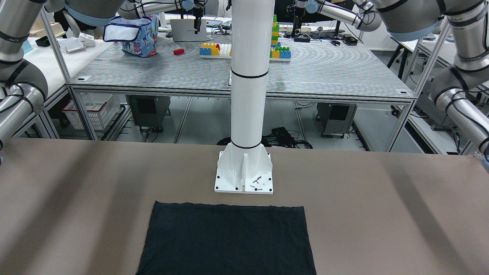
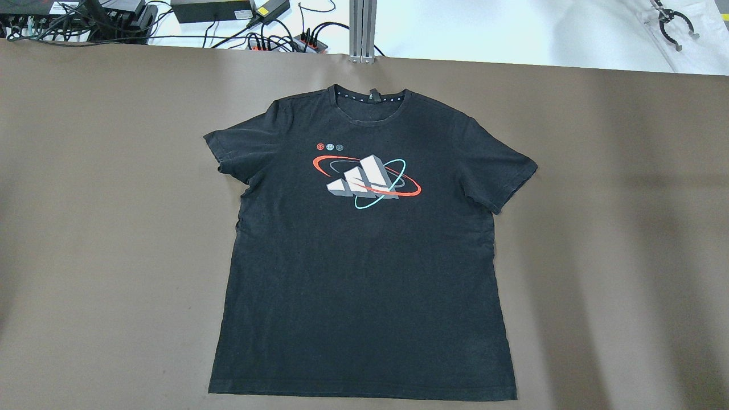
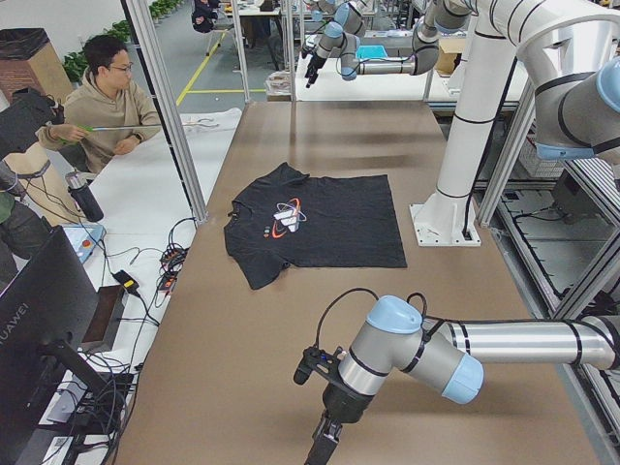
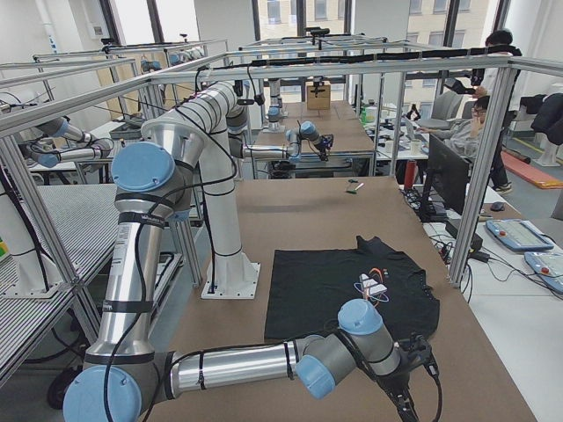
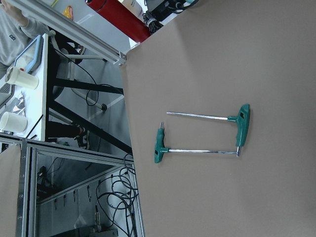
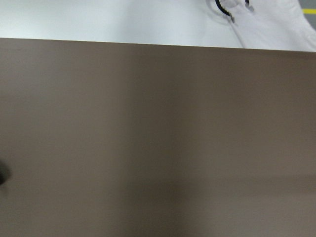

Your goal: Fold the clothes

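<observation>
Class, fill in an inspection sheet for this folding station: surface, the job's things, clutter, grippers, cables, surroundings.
Surface: brown table cover, flat, soft shadows only.
Job's things: black T-shirt spread flat, print up, not yet folded; hem nearest the white post base.
Clutter: two green-handled T-keys on the cover in the left wrist view; small screws on the post base.
Grippers: left gripper and right gripper out at the table's ends, off the shirt; open or shut cannot be told.
Cables: cables and a power strip beyond the far edge.
Surroundings: seated person at a side bench; toy blocks on the next table.
</observation>
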Available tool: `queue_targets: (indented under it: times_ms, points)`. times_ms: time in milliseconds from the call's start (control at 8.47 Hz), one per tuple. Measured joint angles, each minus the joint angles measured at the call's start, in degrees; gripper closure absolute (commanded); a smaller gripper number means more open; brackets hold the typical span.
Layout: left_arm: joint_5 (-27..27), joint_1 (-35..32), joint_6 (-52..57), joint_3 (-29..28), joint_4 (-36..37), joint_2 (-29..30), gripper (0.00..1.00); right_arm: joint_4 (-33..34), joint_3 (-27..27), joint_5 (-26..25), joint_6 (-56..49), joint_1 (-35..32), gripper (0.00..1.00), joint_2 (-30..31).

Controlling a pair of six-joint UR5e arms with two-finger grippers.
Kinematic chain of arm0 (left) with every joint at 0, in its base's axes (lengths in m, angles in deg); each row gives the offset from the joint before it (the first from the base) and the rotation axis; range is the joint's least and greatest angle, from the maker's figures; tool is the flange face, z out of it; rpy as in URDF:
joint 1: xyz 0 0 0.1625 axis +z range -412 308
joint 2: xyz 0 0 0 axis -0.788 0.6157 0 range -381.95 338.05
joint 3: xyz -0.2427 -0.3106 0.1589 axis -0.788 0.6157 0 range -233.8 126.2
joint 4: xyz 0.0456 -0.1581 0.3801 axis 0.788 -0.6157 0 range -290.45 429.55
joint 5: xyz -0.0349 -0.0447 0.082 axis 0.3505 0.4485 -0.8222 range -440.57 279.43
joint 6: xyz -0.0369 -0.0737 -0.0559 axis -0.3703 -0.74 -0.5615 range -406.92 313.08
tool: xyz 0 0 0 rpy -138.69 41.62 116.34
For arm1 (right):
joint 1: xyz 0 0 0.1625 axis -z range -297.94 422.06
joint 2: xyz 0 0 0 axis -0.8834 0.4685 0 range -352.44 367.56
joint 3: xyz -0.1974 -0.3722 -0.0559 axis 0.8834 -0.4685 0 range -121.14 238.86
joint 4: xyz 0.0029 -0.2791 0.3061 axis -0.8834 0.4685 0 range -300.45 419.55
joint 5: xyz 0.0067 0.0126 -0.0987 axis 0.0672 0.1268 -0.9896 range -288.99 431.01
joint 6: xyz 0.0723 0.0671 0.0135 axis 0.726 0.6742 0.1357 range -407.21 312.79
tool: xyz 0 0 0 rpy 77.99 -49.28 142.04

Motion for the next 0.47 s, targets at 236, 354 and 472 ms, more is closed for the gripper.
queue_targets:
  times_ms: [236,354,472]
  points:
    - [0.0,0.04,-0.06,-0.02,-0.05,-0.03,0.0,-6.15,0.48,1.21,17.44,8.87,0.05,-2.33]
    - [0.0,0.06,-0.09,-0.02,-0.05,-0.04,0.0,-9.41,0.17,0.71,25.38,13.48,0.05,-4.53]
    - [0.0,0.11,-0.21,-0.02,-0.05,-0.04,0.0,-11.27,-0.18,-0.89,31.55,17.13,0.05,-6.25]
